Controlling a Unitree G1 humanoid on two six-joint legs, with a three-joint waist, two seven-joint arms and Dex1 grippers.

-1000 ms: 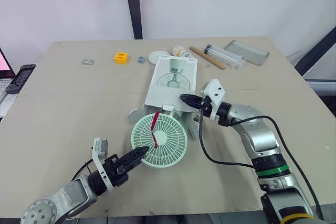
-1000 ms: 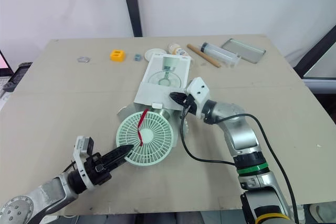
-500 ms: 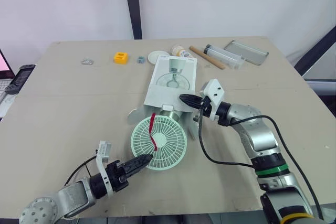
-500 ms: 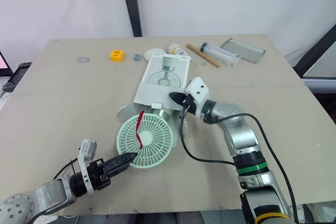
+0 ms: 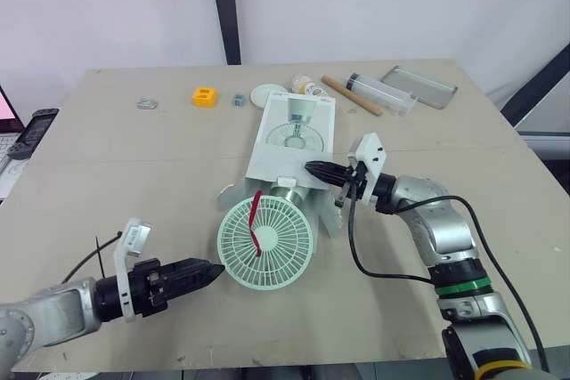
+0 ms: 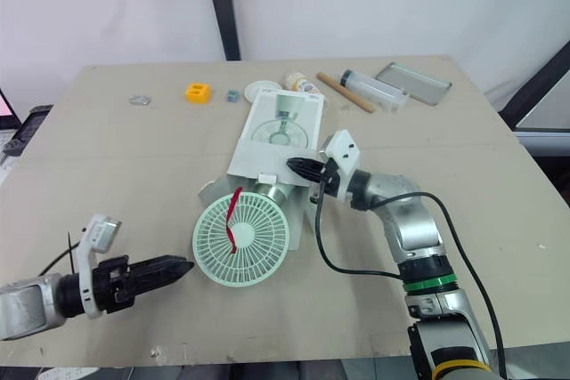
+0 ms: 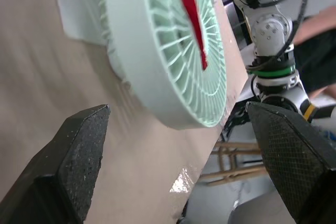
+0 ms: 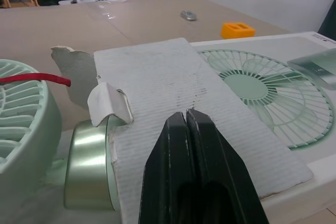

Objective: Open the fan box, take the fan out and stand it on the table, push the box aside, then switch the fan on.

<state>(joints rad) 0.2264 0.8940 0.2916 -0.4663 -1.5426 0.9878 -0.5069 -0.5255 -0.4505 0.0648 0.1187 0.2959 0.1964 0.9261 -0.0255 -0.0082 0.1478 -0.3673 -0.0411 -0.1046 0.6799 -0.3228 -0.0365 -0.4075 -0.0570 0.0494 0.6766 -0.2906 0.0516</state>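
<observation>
Cut off at the far left is a black controller (image 5: 34, 126), off the table (image 5: 107, 175). The fan (image 5: 264, 242) lies at the open mouth of the box (image 5: 289, 144), mid-table. Its base is hidden under a torn flap (image 8: 157, 87), with just the green neck showing. The grille faces up, with a red strap (image 5: 256, 218) across it.

Left gripper (image 5: 212, 270) is low at the near left, fingers (image 7: 68, 171) spread wide, tips just beside the fan rim; contact unclear. Right gripper (image 5: 310, 166) is pressed together, tips on the flap; pinching or just pressing, can't tell.

Beige tabletop, white wall, dark post (image 5: 224, 6) behind. A black cable (image 5: 356, 255) loops at the right.

Count: one fan, one box. Far row, eight bits: metal ring (image 5: 145, 104), orange block (image 5: 205, 96), small grey piece (image 5: 238, 101), white disc (image 5: 267, 94), small jar (image 5: 305, 87), wooden stick (image 5: 350, 96), clear tube (image 5: 381, 93), metal tray (image 5: 423, 87).
</observation>
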